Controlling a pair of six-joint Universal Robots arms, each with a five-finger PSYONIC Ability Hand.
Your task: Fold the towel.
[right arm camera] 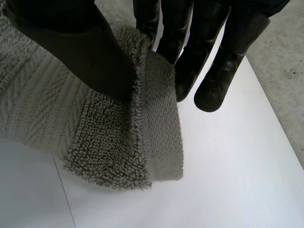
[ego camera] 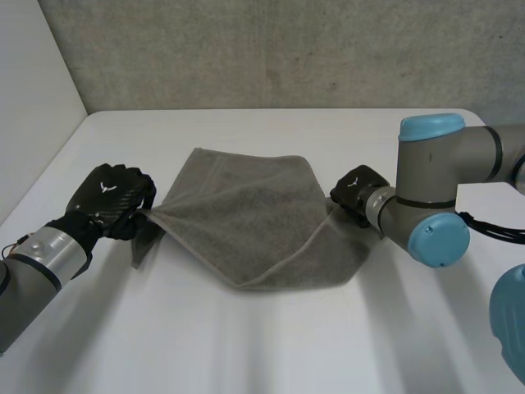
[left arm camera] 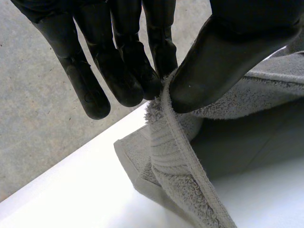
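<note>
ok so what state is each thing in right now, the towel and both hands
towel: pinched at both sides, sagging between the hands, lower part on the table, not yet neatly folded
left hand: shut on the towel, thumb and fingers pinching its hemmed edge at a corner
right hand: shut on the towel, thumb and fingers pinching the opposite side
table: white, bearing the towel

The towel (ego camera: 254, 226) is grey terry cloth: a rough looped pile, with a flatter woven band and a stitched hem along its edge. The left hand (ego camera: 107, 201) and right hand (ego camera: 354, 190) are black, smooth and faintly shiny like plastic, and the back of the left hand shows a carbon-weave pattern. The table (ego camera: 271, 353) is white, smooth and matt, the far wall (ego camera: 287, 49) rough and mottled like concrete, the right arm (ego camera: 459, 160) smooth grey with glossy light-blue caps (ego camera: 431, 127).
</note>
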